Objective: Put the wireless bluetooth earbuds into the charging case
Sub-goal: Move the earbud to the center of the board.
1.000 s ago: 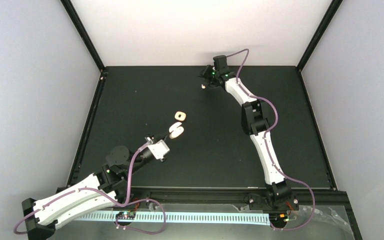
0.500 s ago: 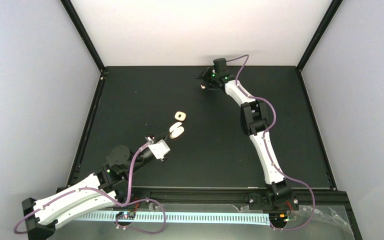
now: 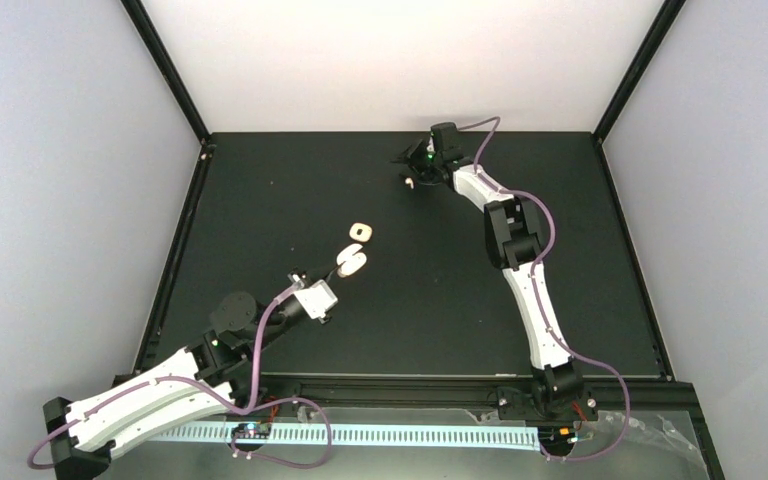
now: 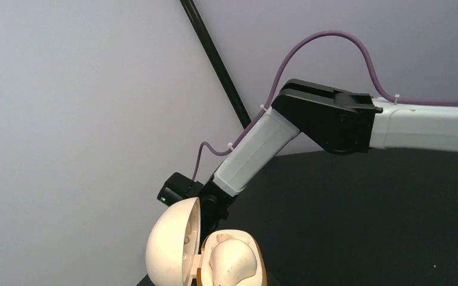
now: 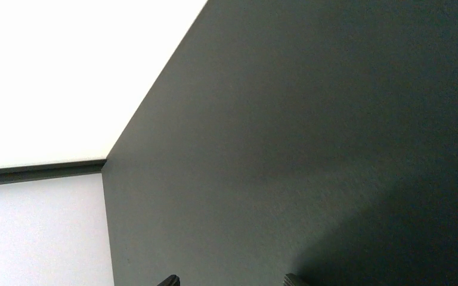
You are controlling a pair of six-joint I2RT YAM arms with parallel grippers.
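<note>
An open cream charging case (image 3: 352, 262) sits left of the table's middle. My left gripper (image 3: 341, 272) is shut on it. In the left wrist view the case (image 4: 232, 259) fills the bottom with its lid (image 4: 170, 247) swung left. A rounded cream form lies in its base; my fingers are hidden there. My right gripper (image 3: 412, 172) is at the far back of the table, open and empty, jaws apart in the right wrist view (image 5: 231, 280). One tiny white earbud (image 3: 410, 183) lies right at its tips. The other earbuds are out of view.
A second small cream case (image 3: 361, 232) lies just beyond the open one. The black mat's (image 3: 580, 300) back edge and the white back wall are close behind the right gripper. The right arm (image 4: 334, 119) crosses the left wrist view.
The right gripper has shifted slightly right and turned at the back of the table. The white earbud now shows a little nearer, under its tips. The left gripper and case have hardly moved.
</note>
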